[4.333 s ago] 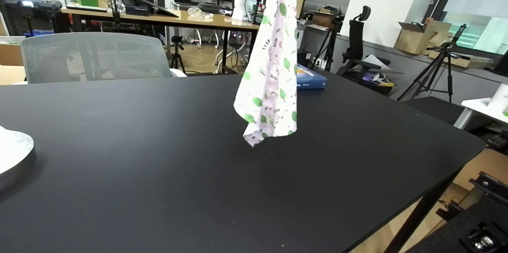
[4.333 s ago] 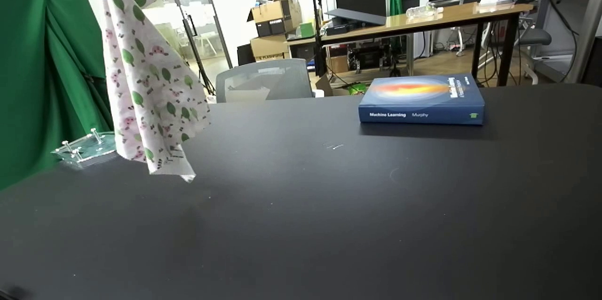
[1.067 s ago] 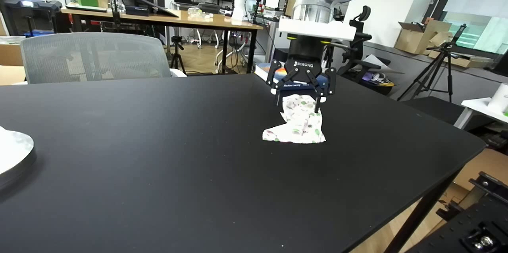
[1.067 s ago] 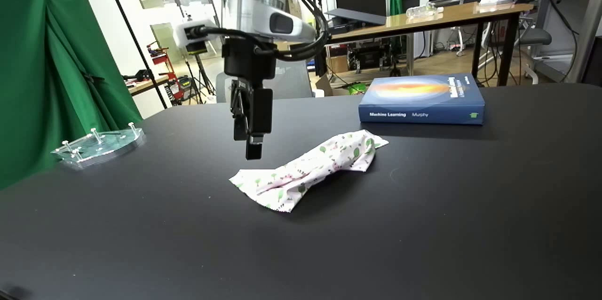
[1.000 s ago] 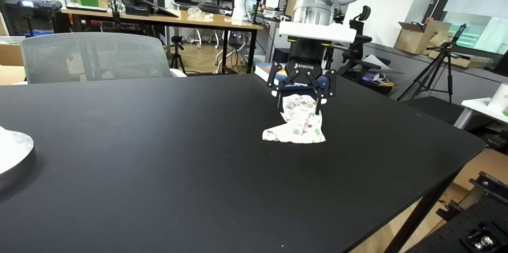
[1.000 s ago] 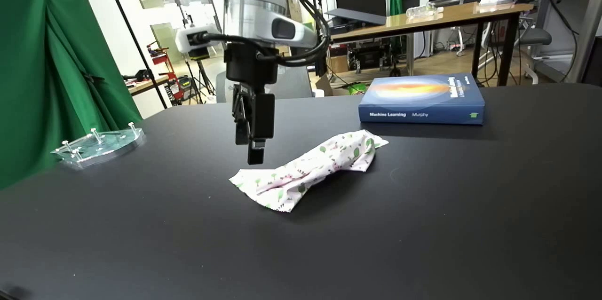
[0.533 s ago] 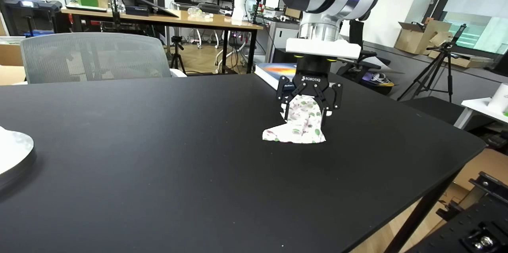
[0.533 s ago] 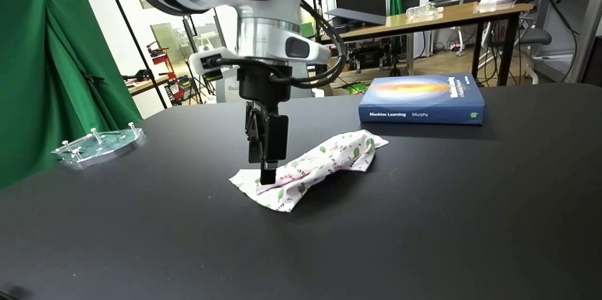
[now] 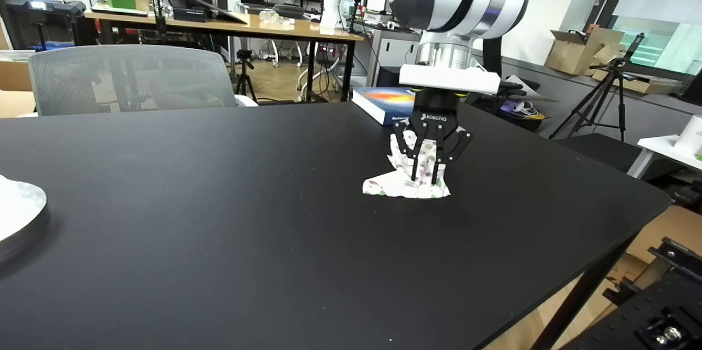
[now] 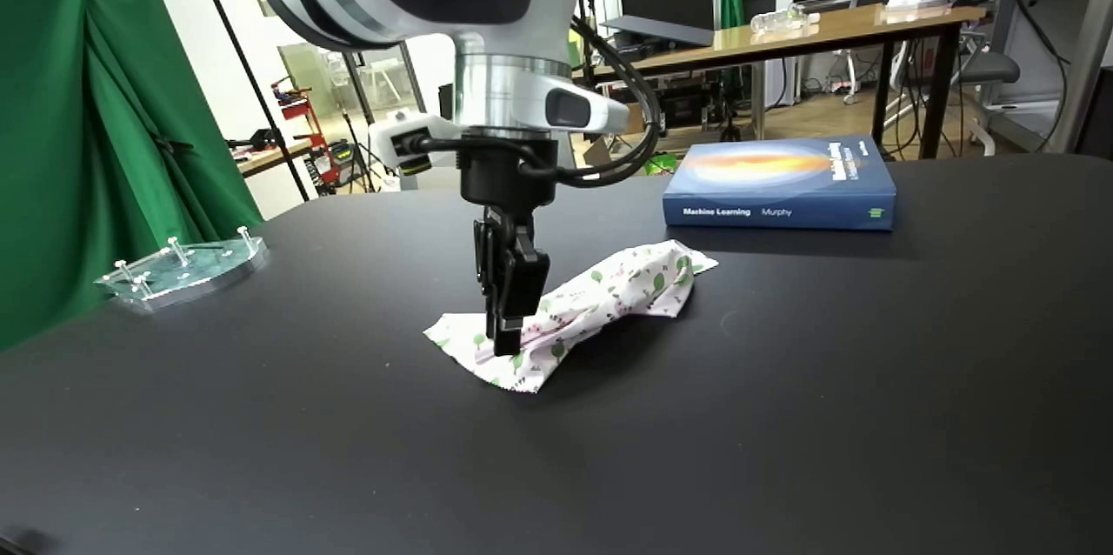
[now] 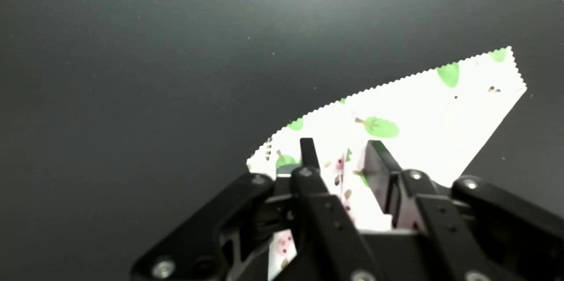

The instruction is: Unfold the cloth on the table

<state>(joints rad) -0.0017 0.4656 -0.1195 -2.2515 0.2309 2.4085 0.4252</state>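
The cloth [image 9: 403,188] is white with green leaf prints and pink and dark specks. It lies crumpled in a long bunched strip on the black table [image 9: 230,240], with its near end flatter, as an exterior view [image 10: 609,290] shows. My gripper [image 9: 424,181] points down at that near end, its tips at or just above the fabric; contact cannot be told. In the wrist view, the jaws stand partly apart, with a ridge of the cloth [image 11: 432,118] in the gap between the fingers [image 11: 381,166]. The gripper hides part of the fold.
A thick blue book [image 10: 778,190] lies on the table beyond the cloth, behind the gripper in an exterior view. A clear plate with bolts [image 10: 187,272] sits at the table's edge by a green curtain [image 10: 96,146]. A white rounded object [image 9: 19,207] and a grey chair [image 9: 131,81] also show.
The cloth hung in the air about four seconds ago; by one second ago it lay on the table. Since then my gripper has come down to it and its fingers have moved closer together.
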